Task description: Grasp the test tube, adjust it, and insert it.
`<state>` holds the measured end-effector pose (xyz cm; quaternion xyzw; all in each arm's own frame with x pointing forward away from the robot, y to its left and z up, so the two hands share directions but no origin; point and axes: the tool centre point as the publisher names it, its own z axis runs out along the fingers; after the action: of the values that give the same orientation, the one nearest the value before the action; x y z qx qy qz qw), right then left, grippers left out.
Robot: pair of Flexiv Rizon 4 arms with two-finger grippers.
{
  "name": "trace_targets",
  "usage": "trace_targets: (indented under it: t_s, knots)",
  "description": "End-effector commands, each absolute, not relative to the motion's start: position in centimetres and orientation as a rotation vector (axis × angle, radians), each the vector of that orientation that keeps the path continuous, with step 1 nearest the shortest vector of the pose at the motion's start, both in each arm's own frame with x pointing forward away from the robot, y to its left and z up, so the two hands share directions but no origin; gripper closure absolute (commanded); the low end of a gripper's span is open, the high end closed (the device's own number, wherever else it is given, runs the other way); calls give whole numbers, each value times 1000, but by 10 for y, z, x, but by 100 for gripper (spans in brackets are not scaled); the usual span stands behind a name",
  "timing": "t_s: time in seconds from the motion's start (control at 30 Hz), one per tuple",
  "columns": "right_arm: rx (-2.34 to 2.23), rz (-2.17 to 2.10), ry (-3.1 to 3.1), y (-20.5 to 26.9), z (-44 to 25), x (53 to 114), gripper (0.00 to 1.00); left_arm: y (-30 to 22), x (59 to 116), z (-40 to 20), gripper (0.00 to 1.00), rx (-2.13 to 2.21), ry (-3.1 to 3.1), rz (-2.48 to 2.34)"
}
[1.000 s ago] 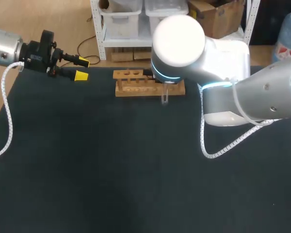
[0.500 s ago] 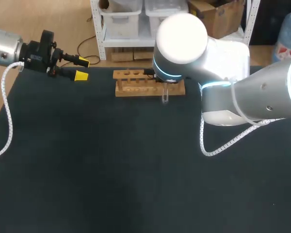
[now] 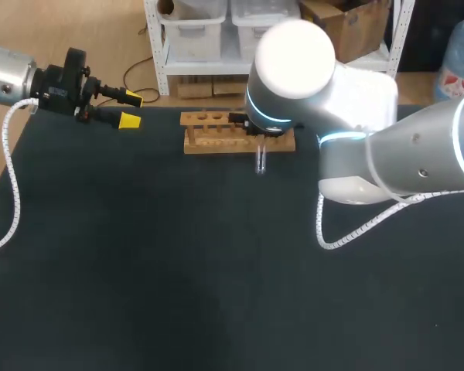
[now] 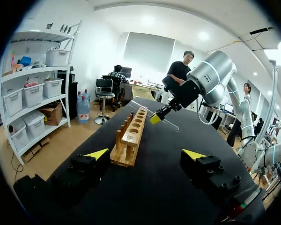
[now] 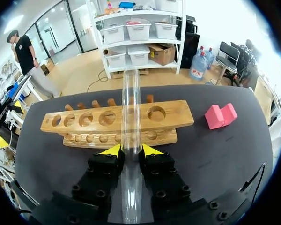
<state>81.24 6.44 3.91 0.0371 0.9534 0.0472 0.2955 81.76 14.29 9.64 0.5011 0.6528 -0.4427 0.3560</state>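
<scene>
A clear glass test tube [image 5: 130, 108] is clamped between the yellow fingertips of my right gripper [image 5: 130, 150], which is shut on it. The tube's far end reaches over the wooden rack [image 5: 84, 123], across one of its holes. In the head view the tube [image 3: 260, 160] hangs just in front of the right part of the rack [image 3: 213, 132], and my right arm hides the gripper itself. My left gripper [image 3: 131, 108] is open and holds nothing, off to the left of the rack near the table's far edge. In the left wrist view the rack [image 4: 131, 135] lies ahead of the left gripper [image 4: 146, 154].
A pink block [image 5: 220, 116] lies on the dark table beside the rack's right end. The wide dark tabletop [image 3: 178, 270] stretches in front of the rack.
My right arm's upper joint has drifted slightly to the right, with the tube staying in front of the rack. The left arm has not moved.
</scene>
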Motion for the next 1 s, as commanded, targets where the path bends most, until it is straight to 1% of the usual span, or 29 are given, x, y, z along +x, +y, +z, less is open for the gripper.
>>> trace_targets:
  t_s: [0.03, 1.0]
  knots:
    - [94, 129, 2548, 67, 34, 815, 100, 143, 818, 95, 0, 1295, 1683, -1143]
    - [98, 139, 2594, 65, 23, 807, 100, 143, 818, 95, 0, 1295, 1683, -1143]
